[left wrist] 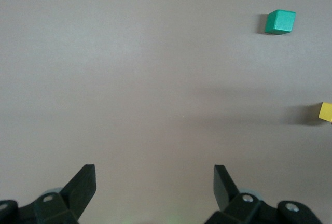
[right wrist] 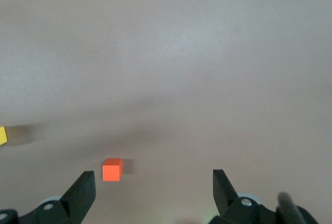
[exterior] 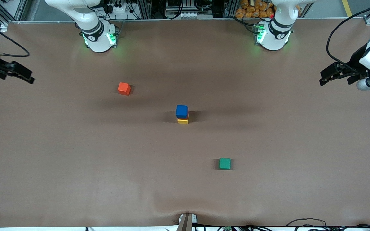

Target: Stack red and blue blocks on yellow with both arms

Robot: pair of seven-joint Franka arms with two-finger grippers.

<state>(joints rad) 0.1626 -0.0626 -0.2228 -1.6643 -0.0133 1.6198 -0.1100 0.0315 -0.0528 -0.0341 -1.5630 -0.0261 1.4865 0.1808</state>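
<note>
A stack stands at the middle of the table. The blue block (exterior: 181, 111) is on top and the yellow cube (exterior: 182, 121) is at the bottom. Only a thin sliver of the red block (exterior: 188, 116) shows between them. The yellow cube's edge also shows in the left wrist view (left wrist: 326, 111) and the right wrist view (right wrist: 2, 135). My left gripper (exterior: 334, 80) is open and empty over the left arm's end of the table, and shows in its wrist view (left wrist: 154, 182). My right gripper (exterior: 24, 75) is open and empty over the right arm's end, and shows in its wrist view (right wrist: 154, 187).
An orange-red cube (exterior: 124, 88) lies farther from the front camera than the stack, toward the right arm's end, also in the right wrist view (right wrist: 112, 169). A green cube (exterior: 224, 163) lies nearer the camera, also in the left wrist view (left wrist: 280, 22).
</note>
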